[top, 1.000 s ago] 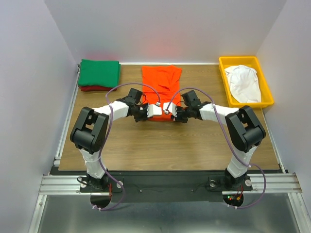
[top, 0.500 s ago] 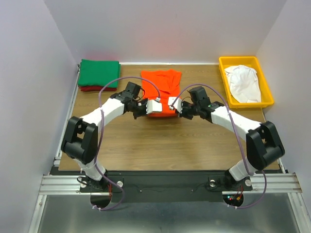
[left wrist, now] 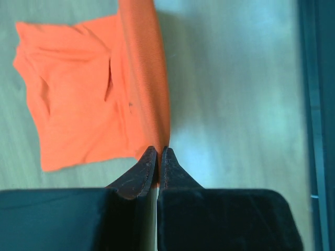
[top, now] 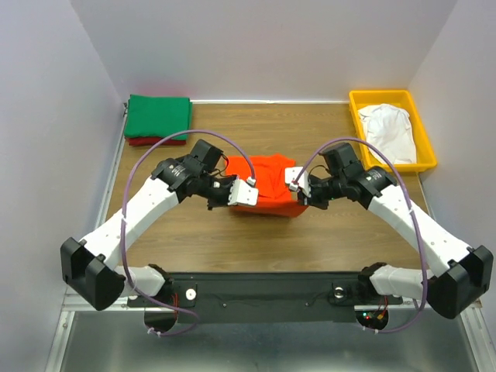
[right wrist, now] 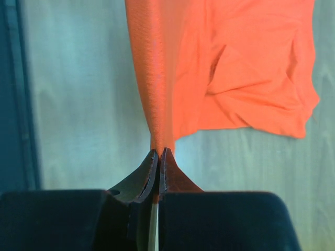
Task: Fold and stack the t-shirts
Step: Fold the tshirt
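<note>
The bright orange t-shirt (top: 269, 182) hangs in the middle of the table, held up by both grippers. My left gripper (top: 235, 195) is shut on its left edge and my right gripper (top: 304, 190) is shut on its right edge. In the left wrist view the orange t-shirt (left wrist: 89, 94) runs taut from my closed left gripper (left wrist: 158, 150). In the right wrist view the orange t-shirt (right wrist: 246, 68) runs taut from my closed right gripper (right wrist: 158, 151). The green t-shirt (top: 158, 116) lies folded on the dark red t-shirt (top: 151, 142) at the back left. The white t-shirt (top: 389, 132) lies crumpled in the tray.
The yellow plastic tray (top: 428, 159) stands at the back right corner. The wooden table (top: 256, 240) is walled on the left, back and right. A metal rail runs along the near edge by the arm bases.
Both grippers have lifted the orange shirt's near edge and pulled it toward the near side, and moved apart. The shirt now hangs shorter and further forward on the table.
</note>
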Robot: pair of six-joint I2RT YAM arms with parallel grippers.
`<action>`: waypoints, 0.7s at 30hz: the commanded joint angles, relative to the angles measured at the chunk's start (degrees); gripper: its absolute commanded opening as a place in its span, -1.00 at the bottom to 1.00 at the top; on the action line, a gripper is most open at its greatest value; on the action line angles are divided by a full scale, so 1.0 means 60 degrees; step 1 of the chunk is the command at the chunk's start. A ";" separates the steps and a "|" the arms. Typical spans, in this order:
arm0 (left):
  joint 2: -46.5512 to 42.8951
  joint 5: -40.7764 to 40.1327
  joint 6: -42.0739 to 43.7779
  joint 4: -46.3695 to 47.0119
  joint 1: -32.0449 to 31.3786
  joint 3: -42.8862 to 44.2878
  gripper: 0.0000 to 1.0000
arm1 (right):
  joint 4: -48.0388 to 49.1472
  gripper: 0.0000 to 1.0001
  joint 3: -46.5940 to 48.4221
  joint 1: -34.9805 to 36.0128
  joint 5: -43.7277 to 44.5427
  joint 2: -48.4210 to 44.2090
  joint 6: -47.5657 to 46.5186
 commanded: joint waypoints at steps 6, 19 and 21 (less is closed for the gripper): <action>-0.0838 0.0743 -0.0824 -0.1954 -0.0194 0.0476 -1.00 | -0.2056 -0.99 0.1400 0.0024 -0.0034 -0.0163 0.0306; 0.3027 0.1238 0.0567 -0.1924 0.2281 0.2582 -1.00 | -0.0138 -0.99 0.2863 -0.0956 0.0452 0.3484 -0.1995; 0.3950 0.1357 0.0743 -0.2012 0.2501 0.3038 -1.00 | -0.0020 -0.99 0.3259 -0.1117 0.0204 0.4421 -0.2112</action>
